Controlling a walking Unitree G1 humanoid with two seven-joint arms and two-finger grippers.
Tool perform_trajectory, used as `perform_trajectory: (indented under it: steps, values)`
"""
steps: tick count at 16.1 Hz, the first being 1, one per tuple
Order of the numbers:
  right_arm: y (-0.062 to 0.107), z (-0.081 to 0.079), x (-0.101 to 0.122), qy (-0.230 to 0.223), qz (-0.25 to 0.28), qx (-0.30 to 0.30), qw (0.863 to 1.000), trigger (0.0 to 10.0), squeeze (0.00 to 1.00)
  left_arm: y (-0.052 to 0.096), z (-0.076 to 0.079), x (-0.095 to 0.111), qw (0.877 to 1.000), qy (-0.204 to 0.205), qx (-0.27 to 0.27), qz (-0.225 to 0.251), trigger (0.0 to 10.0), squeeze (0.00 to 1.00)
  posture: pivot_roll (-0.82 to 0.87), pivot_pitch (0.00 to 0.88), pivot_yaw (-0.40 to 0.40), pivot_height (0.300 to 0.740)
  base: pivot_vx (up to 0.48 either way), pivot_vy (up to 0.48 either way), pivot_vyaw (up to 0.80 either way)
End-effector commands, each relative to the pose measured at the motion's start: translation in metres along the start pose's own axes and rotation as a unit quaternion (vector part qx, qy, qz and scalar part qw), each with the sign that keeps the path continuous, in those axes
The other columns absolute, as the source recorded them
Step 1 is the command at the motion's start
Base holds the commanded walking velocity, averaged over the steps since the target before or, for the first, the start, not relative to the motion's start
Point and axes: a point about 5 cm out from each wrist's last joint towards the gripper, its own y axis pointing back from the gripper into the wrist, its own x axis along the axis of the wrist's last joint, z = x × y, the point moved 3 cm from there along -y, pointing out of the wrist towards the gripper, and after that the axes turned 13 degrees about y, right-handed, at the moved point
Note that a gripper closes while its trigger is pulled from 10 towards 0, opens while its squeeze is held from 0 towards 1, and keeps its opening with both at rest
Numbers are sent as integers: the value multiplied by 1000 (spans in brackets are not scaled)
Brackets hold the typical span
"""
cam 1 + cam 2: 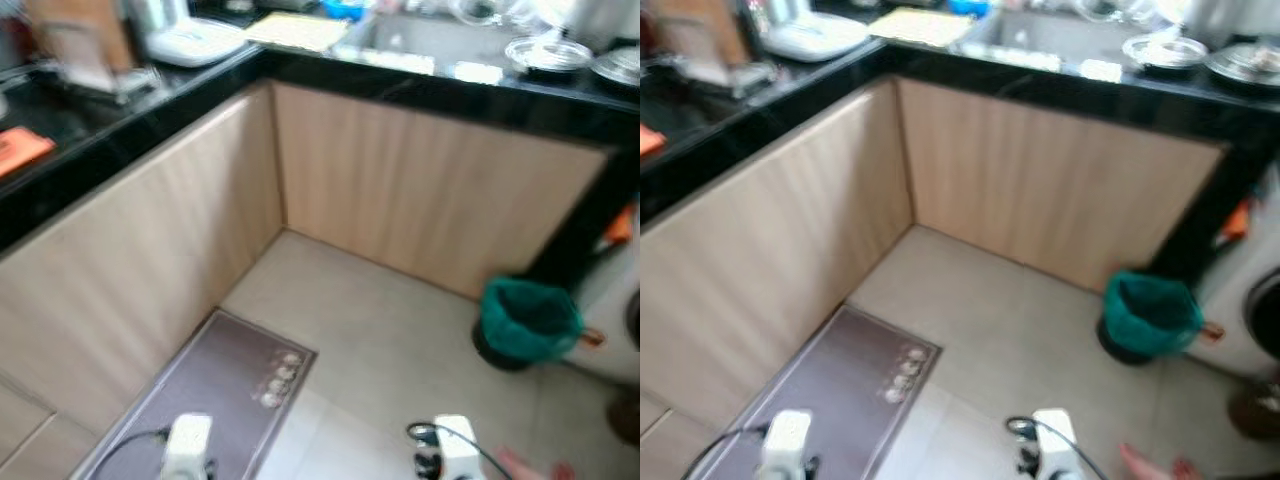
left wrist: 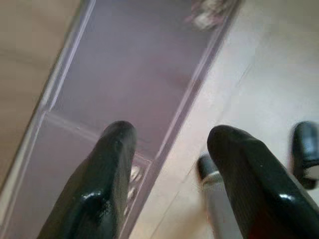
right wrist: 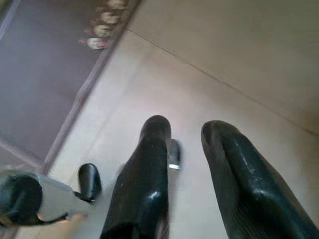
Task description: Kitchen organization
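the head camera looks down into the corner of a kitchen, the picture a little blurred; a black stone countertop [image 1: 150, 105] runs in an l along two walls over pale wood-grain cabinet fronts [image 1: 400, 190]; on the counter to the left lie an orange flat object [image 1: 20, 150] and a white rounded appliance [image 1: 195, 42], with a pale yellow cutting board [image 1: 298, 30] just beyond it; farther right a steel sink [image 1: 420, 40] is set into the counter, and round metal dishes [image 1: 548, 55] stand near its right end; what else sits there is too blurred to tell; on the beige tiled floor [image 1: 390, 350] a dull purple rectangular mat with a small pale flower print [image 1: 215, 385] lies along the left-hand cabinets; a small bin lined with a green bag [image 1: 525, 322] stands on the floor by the right end of the cabinets, well apart from the mat; both arms hang low at the bottom edge of the view, the white left arm [image 1: 188, 445] above the mat and the white right arm [image 1: 455, 450] above bare tile; the left gripper [image 2: 169, 149] points down at the mat's edge, its two black fingers [image 2: 112, 174] spread apart and holding nothing; the right gripper [image 3: 185, 134] points down at the tiles beside the mat, its fingers [image 3: 149, 164] also parted with nothing between them; the things to organise stay up on the counter, well away from both grippers
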Motion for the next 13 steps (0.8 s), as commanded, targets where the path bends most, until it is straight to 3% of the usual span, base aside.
perform_trajectory:
  steps: [1,8,13]
  values:
    - [-1,-8,-1,-4,0,8,1000,10000,0,1,-9,-2,1000,-15,9,-2,10000,0,-143,0,52,740,0,-398,-625]
    - [-3,-9,4,-18,4,1,1000,10000,0,-1,-10,10,1000,-1,9,7,10000,0,-136,0,64,740,0,-53,-553]
    - [-3,-9,8,-35,12,-7,999,10000,0,0,-8,5,1000,11,-1,0,10000,0,-143,0,69,740,0,0,0]
